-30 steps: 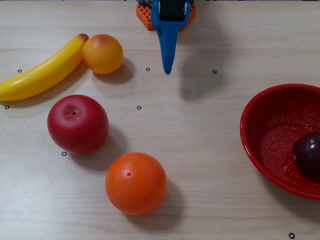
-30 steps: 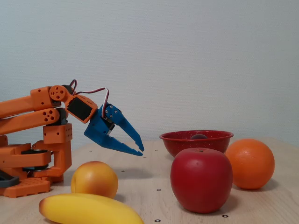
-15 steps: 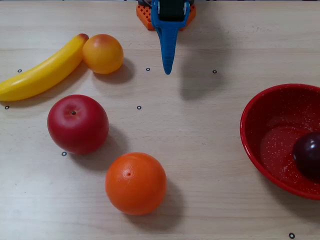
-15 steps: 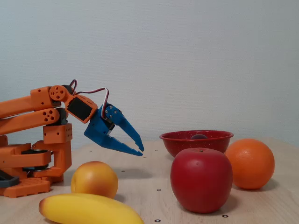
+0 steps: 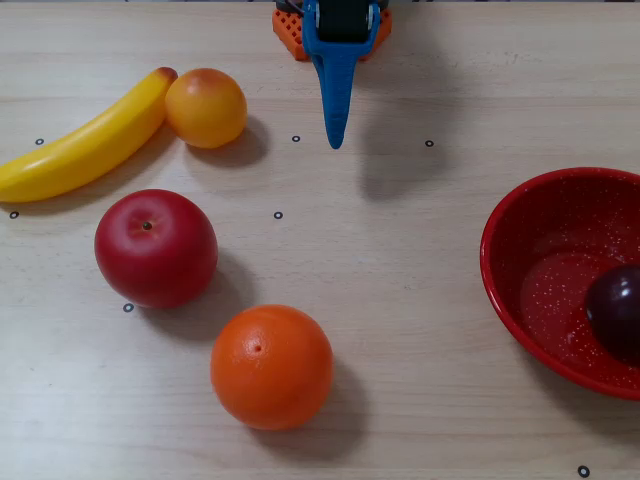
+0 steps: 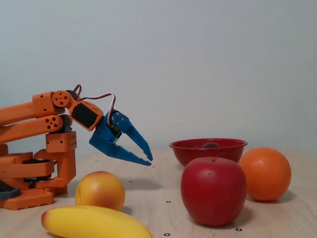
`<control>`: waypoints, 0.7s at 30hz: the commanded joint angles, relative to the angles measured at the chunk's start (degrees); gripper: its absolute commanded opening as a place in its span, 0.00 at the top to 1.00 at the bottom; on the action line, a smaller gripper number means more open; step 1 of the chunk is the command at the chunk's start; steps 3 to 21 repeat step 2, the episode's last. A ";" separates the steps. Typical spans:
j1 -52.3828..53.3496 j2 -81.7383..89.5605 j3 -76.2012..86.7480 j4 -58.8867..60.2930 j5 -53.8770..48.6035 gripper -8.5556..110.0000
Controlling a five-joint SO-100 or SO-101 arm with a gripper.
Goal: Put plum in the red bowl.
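lying inside the red bowl (image 5: 505, 262), against its right-hand part in the overhead view: the plum (image 5: 614, 310), cut by the frame edge there. in the fixed view, showing only as a dark top (image 6: 211, 145) peeking over the bowl's rim (image 6: 208, 146).

hanging above the table (image 5: 420, 80) near the top edge of the overhead view, well apart from the bowl: the blue gripper (image 5: 335, 141), pointing toward the camera's lower side. in the fixed view, tilting forward and down (image 6: 149, 160), fingertips close together with a narrow gap between the 2 fingers, gripping nothing.

folding back low at the left of the fixed view: the orange arm (image 6: 34, 119).

sitting to the left in the overhead view: a banana (image 5: 85, 145) touching a yellow-orange peach (image 5: 205, 107); below them a red apple (image 5: 156, 247); lower still an orange (image 5: 271, 366). all 4 resting on the table, well apart from the bowl.

standing in front of the bowl in the fixed view: the apple (image 6: 213, 190) and the orange (image 6: 264, 173).
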 commanded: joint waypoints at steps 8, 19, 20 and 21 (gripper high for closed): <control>-0.18 0.97 2.29 -0.62 -0.53 0.93; -0.18 0.97 2.29 -0.62 -0.53 0.93; -0.18 0.97 2.29 -0.62 -0.53 0.93; -0.18 0.97 2.29 -0.62 -0.53 0.93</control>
